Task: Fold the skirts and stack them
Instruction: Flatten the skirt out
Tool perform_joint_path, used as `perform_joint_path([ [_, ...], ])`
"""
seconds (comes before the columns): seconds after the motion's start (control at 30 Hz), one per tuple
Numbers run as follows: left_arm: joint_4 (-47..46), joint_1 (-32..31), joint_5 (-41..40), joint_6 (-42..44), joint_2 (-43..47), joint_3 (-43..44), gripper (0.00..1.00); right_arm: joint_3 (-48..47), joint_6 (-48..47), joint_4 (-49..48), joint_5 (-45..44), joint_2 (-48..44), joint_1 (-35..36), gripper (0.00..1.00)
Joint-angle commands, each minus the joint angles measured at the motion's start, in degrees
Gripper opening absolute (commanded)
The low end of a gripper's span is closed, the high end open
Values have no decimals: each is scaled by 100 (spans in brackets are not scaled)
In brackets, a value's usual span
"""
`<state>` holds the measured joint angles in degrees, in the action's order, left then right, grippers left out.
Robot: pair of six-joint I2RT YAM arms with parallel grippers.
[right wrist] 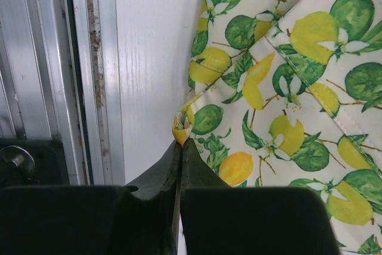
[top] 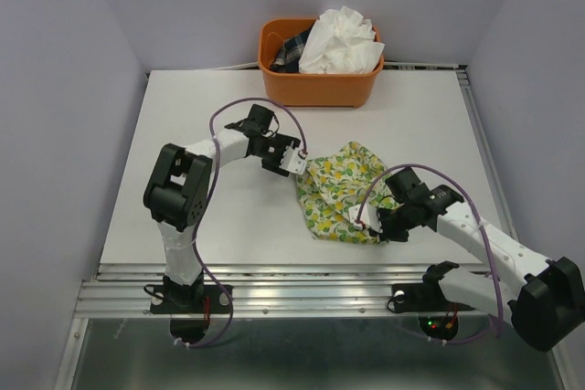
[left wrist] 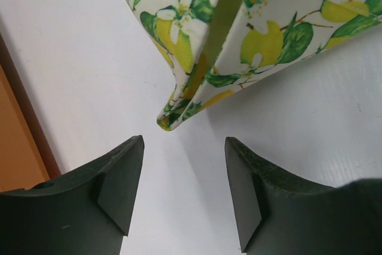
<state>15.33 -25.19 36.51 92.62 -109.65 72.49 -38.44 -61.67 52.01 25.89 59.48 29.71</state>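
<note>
We find the lemon skirt [top: 340, 191] lying on the desk [top: 208, 125]. The right fingers [right wrist: 181, 162] are pinched tight on its near corner. The left fingers [top: 295, 163] stand parted, holding nothing, just short of another corner.

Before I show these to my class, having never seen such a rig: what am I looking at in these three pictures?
Two robot arms are bolted at the near edge of a white table. One picture looks down from above; the others come from a camera on each wrist. A lemon-print skirt lies on the table. The right gripper is shut on one corner; the left gripper is open, just short of another. The orange basket at the back holds a crinkly white skirt.
</note>
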Motion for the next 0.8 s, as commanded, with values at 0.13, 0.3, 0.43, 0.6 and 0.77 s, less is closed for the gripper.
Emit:
perform_joint_path([
  [0.13, -320, -161, 418, -42, 84, 152, 67, 64, 146, -191, -31, -147, 43, 1],
  [0.3, -268, -293, 304, 168, 22, 143, 61, 99, 181, -235, -75, -226, 43, 1],
  [0.43, -294, -364, 251, 160, 66, 108, 38, 82, 339, -287, -119, -341, 43, 1],
  [0.6, -259, -373, 120, -200, 610, -172, 0, -155, 1015, -454, -390, -595, 43, 1],
  [0.77, -144, -373, -415, -1495, 1796, -411, 0, -725, 1981, -894, -1093, -999, -9, 1],
])
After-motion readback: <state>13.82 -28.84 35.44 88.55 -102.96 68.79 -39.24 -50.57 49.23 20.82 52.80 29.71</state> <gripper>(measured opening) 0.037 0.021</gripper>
